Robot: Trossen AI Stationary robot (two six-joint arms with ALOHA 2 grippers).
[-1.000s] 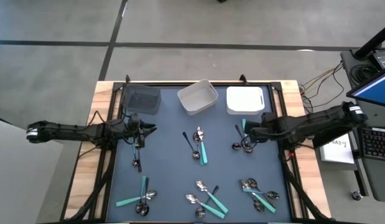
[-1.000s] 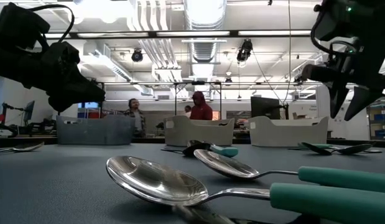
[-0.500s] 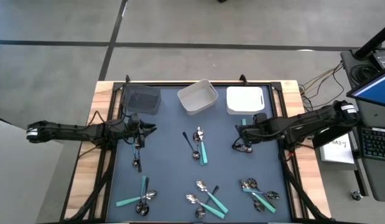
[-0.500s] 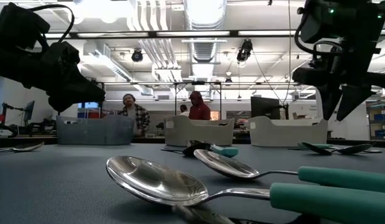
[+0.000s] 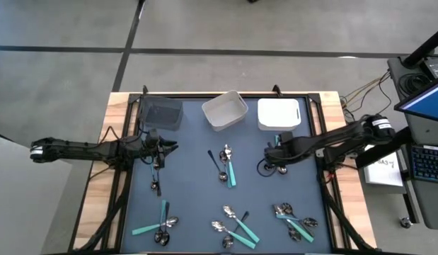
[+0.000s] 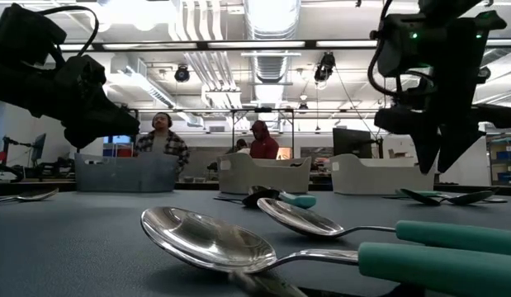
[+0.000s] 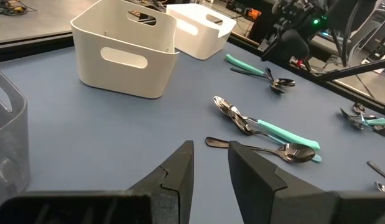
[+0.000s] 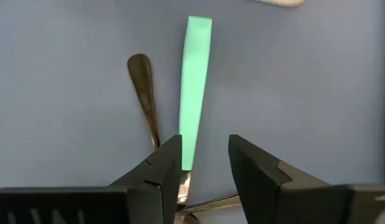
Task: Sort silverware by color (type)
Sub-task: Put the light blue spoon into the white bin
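Note:
Silverware lies scattered on the blue-grey mat. A teal-handled piece (image 5: 278, 144) and a dark-handled spoon (image 5: 275, 167) lie under my right gripper (image 5: 270, 155), which hangs open above them with its fingers pointing down. In the right wrist view the teal handle (image 8: 195, 81) runs into the gap between the fingers, with the dark handle (image 8: 143, 93) beside it. The low view shows the right gripper (image 6: 441, 163) clear of the spoons (image 6: 441, 196). My left gripper (image 5: 169, 147) hovers open, its fingers a narrow gap apart, near the mat's left side, above a dark spoon (image 5: 155, 185).
At the far edge stand a dark grey bin (image 5: 162, 113), a turned white bin (image 5: 224, 110) and a second white bin (image 5: 279, 113). More silverware lies mid-mat (image 5: 226, 165), near left (image 5: 162, 223), near centre (image 5: 234, 227) and near right (image 5: 294, 219). People stand in the room behind.
My right gripper has moved toward the table's left edge and a little lower, from beside the teal and dark pair to over them. The silverware has stayed put. People in the background have walked.

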